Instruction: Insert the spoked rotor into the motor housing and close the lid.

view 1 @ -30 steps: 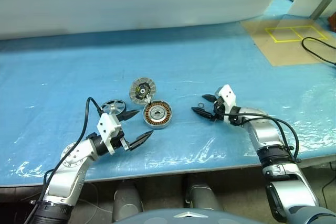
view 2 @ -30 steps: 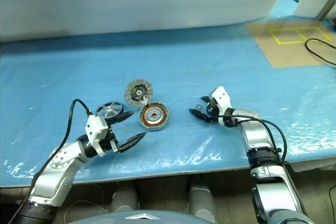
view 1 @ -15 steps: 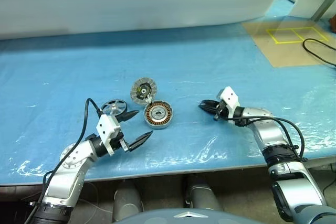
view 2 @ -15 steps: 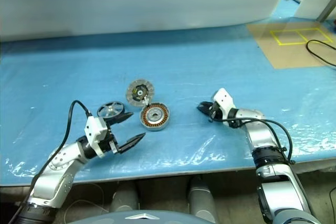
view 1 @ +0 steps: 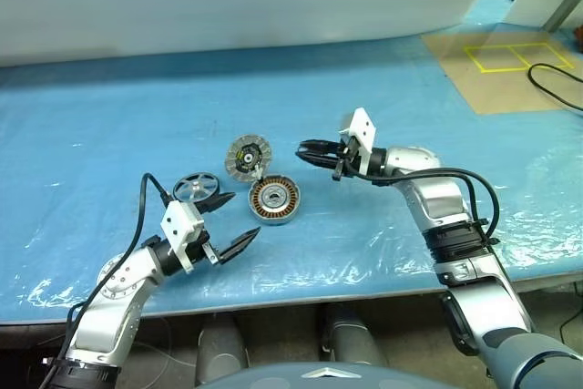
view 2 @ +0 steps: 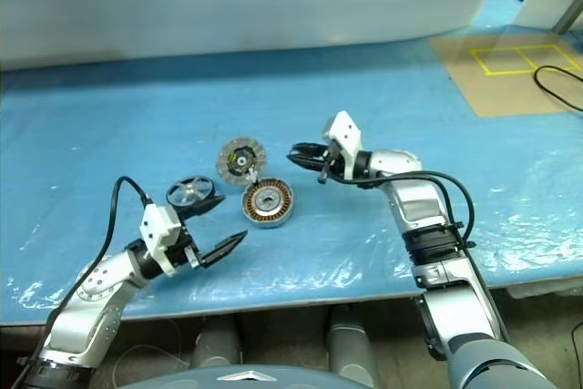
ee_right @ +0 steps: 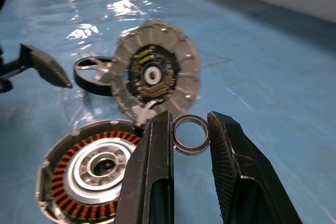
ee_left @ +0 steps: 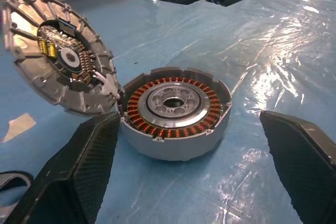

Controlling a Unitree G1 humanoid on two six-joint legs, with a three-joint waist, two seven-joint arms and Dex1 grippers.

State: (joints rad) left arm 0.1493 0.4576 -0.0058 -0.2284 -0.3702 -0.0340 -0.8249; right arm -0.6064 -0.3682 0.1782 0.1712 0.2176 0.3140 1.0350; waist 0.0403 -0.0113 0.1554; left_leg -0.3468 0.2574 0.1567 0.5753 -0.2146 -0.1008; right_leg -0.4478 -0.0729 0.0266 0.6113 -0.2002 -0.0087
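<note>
The motor housing (view 1: 274, 199), a silver ring with copper windings, lies flat on the blue table cover. Tilted against its far side is the lid (view 1: 248, 156), ribbed face with green-yellow centre showing. To their left the dark spoked rotor (view 1: 198, 188) lies flat. My left gripper (view 1: 239, 218) stands open just in front of the rotor, its fingers (ee_left: 79, 171) on either side of the housing (ee_left: 176, 111) but short of it. My right gripper (view 1: 310, 150) hovers to the right of the lid, shut on a thin metal ring (ee_right: 190, 134).
A brown sheet with yellow tape squares (view 1: 496, 56) and a black cable (view 1: 556, 79) lie at the far right. A white panel runs along the table's back. The table's front edge passes just below both arms.
My right gripper shut on the small ring that lay on the cover, then rose and swung left with it to beside the lid. The left arm has stayed put.
</note>
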